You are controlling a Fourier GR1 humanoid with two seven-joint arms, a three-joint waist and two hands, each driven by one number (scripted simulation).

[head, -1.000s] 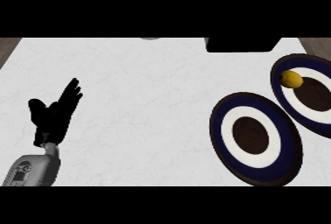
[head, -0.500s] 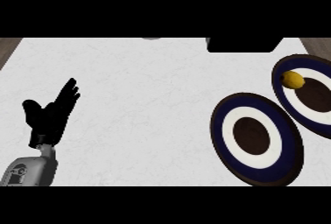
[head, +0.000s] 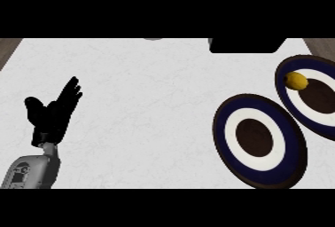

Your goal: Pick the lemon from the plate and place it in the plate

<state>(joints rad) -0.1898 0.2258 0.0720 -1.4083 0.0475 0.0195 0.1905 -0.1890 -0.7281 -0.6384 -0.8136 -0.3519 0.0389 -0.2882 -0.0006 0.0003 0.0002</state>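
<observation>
A small yellow lemon [head: 296, 80] lies on the far right plate [head: 326, 128], near that plate's upper left rim. A second plate [head: 226, 142] with dark blue, white and brown rings sits just left of it and holds nothing. My left hand [head: 53, 113] rests at the left of the counter, fingers straight and pointing up, far from both plates. Its grey forearm [head: 29, 172] comes in from the lower left. My right hand does not show.
A black block [head: 247, 44] stands at the counter's back edge, right of centre. A small grey object [head: 153, 38] peeks in at the back edge. Brown floor shows past the counter's far corners.
The left hand has drifted slightly up. The lemon and both plates have stayed where they were.
</observation>
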